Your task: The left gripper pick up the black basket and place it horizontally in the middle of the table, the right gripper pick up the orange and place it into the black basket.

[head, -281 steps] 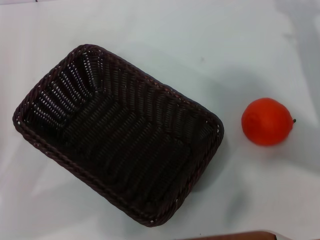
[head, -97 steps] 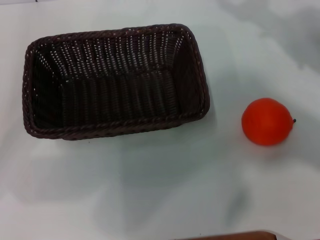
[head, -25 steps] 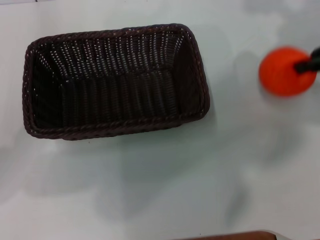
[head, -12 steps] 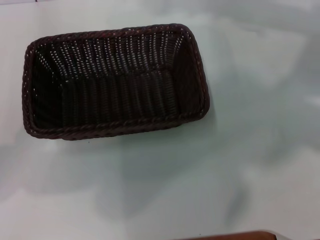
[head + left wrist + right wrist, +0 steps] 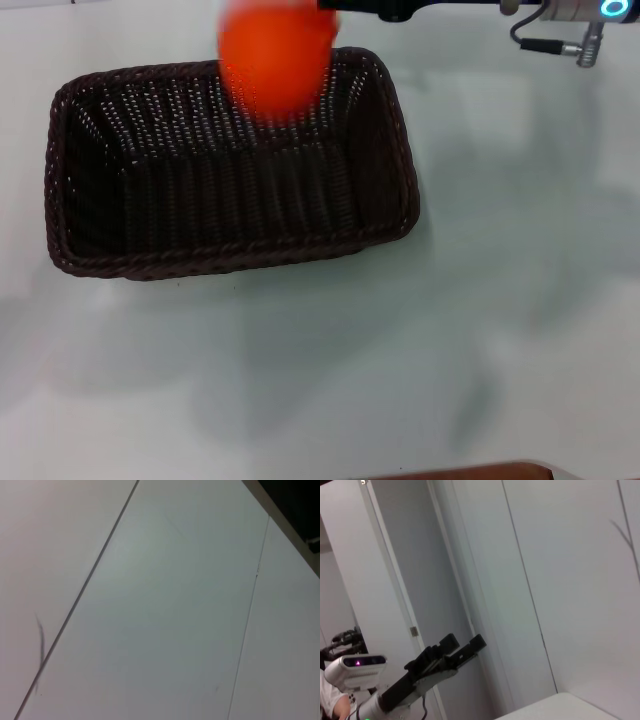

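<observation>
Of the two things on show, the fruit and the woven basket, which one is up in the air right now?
The orange. It hangs blurred above the far rim of the black basket, by the right pincer's arm at the top edge, while the basket rests flat on the white table.

The setting appeared to be a lab: a bare white table (image 5: pixel 420 360), plain panelled walls (image 5: pixel 165 610), another robot arm (image 5: pixel 415 680).

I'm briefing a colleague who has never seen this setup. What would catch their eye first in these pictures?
First the orange, a bright blur above the far rim of the black basket, at the tip of the right gripper reaching in along the head view's top edge. Next the basket itself, large and dark, lying lengthwise on the white table with nothing in it. In the right wrist view, the left gripper hangs off to the side, fingers apart.
</observation>
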Controlling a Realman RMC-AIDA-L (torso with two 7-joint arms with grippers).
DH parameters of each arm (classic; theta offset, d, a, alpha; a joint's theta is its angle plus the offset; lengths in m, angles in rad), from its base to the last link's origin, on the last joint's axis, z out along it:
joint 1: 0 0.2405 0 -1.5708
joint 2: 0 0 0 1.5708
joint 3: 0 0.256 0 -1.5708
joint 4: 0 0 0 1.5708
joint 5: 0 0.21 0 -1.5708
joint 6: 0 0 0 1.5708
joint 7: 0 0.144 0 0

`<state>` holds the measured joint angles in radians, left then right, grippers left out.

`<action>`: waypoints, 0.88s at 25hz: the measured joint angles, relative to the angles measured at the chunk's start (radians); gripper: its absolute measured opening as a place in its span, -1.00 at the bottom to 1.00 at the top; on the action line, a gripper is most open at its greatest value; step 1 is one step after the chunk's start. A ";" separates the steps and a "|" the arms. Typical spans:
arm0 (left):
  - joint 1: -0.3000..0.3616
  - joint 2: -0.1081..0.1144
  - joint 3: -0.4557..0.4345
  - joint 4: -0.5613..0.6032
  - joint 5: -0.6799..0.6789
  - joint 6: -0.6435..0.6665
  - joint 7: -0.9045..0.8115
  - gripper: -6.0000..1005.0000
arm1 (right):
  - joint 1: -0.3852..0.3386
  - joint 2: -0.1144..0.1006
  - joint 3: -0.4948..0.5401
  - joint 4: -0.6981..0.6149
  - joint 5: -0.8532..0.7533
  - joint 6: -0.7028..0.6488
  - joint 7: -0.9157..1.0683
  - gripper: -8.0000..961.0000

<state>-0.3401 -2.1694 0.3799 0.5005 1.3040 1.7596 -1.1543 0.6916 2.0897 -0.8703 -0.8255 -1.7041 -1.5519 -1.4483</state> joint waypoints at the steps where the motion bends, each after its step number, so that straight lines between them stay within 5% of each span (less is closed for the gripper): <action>1: 0.002 0.000 0.001 0.000 0.000 0.001 0.001 0.76 | -0.003 -0.001 -0.001 0.008 0.012 0.000 -0.008 -0.32; 8: 0.004 -0.001 -0.001 -0.005 0.000 0.006 0.004 0.76 | -0.057 -0.004 0.016 0.016 0.106 -0.005 -0.072 0.34; 12: 0.001 -0.001 -0.004 -0.018 -0.021 0.017 0.028 0.76 | -0.125 -0.002 0.072 0.053 0.278 -0.005 -0.203 0.55; 22: 0.032 -0.004 -0.009 -0.062 -0.197 0.061 0.148 0.76 | -0.272 0.001 0.241 0.422 0.800 -0.037 -0.671 0.96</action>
<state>-0.3081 -2.1731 0.3710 0.4388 1.1072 1.8203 -1.0064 0.4201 2.0910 -0.6293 -0.4038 -0.9044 -1.5893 -2.1190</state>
